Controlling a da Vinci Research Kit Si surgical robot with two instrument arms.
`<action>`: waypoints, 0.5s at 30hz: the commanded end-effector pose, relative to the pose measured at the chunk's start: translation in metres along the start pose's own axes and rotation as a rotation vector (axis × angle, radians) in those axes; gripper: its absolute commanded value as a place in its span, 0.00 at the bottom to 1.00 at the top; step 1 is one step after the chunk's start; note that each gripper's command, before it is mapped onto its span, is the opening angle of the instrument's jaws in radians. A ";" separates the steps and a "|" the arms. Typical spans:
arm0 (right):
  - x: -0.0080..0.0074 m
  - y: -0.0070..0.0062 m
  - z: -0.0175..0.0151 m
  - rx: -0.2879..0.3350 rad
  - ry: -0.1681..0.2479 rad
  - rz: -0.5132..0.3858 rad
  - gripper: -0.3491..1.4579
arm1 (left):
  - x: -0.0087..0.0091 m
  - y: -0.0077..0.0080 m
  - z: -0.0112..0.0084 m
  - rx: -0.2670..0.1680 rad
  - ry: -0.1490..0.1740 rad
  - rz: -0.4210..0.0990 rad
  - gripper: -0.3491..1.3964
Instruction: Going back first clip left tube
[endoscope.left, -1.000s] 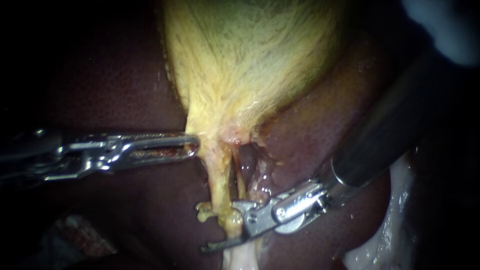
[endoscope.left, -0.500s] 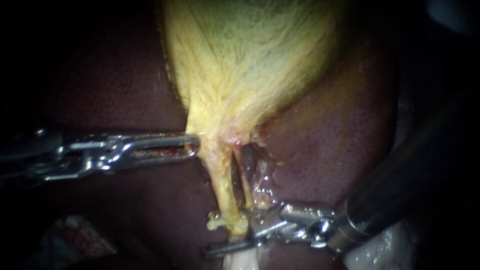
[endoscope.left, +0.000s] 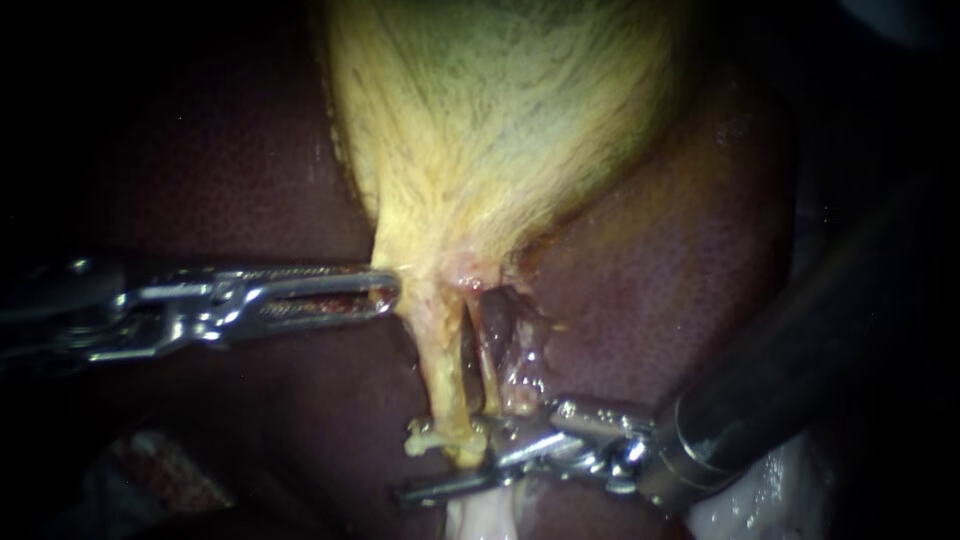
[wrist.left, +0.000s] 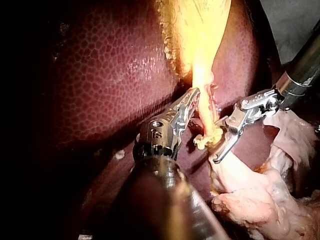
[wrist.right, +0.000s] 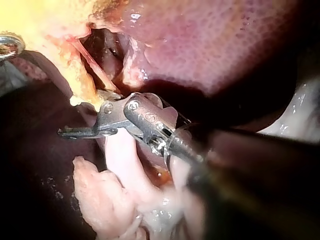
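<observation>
two slender metal instruments worked over the tissue. my left instrument (endoscope.left: 388, 290), bright steel with long slotted jaws, had its jaws clenched on the edge of the yellow, fibrous gallbladder (endoscope.left: 500, 130) where it narrowed to a neck. below that neck ran two thin strands with a dark slit between them: the left tube (endoscope.left: 438, 370), pale yellow and waxy with a lumpy lower end, and a finer tube (endoscope.left: 487, 380) just beside it. my right instrument (endoscope.left: 445, 460), steel-hinged on a dark shaft, held its jaws parted with a clear gap, the left tube's lumpy end at their mouth; whether either jaw touched it i could not tell. one smooth, maroon, speckled liver (endoscope.left: 680, 260) lay behind, and soft pale pink tissue (endoscope.left: 480, 515) below. against half a second earlier, the right jaws had crept slightly leftward, while the left instrument had stayed put.
</observation>
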 end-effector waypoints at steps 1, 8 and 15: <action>0.0002 0.0001 -0.0002 -0.002 0.002 -0.008 0.52 | 0.0000 0.0000 0.0000 0.000 0.000 0.000 0.12; 0.0002 0.0004 -0.0007 -0.008 0.005 -0.030 0.52 | 0.0000 0.0000 -0.0001 0.000 0.000 0.000 0.12; 0.0008 0.0004 -0.0016 -0.018 0.013 -0.053 0.52 | 0.0000 0.0001 -0.0001 0.000 0.000 0.000 0.12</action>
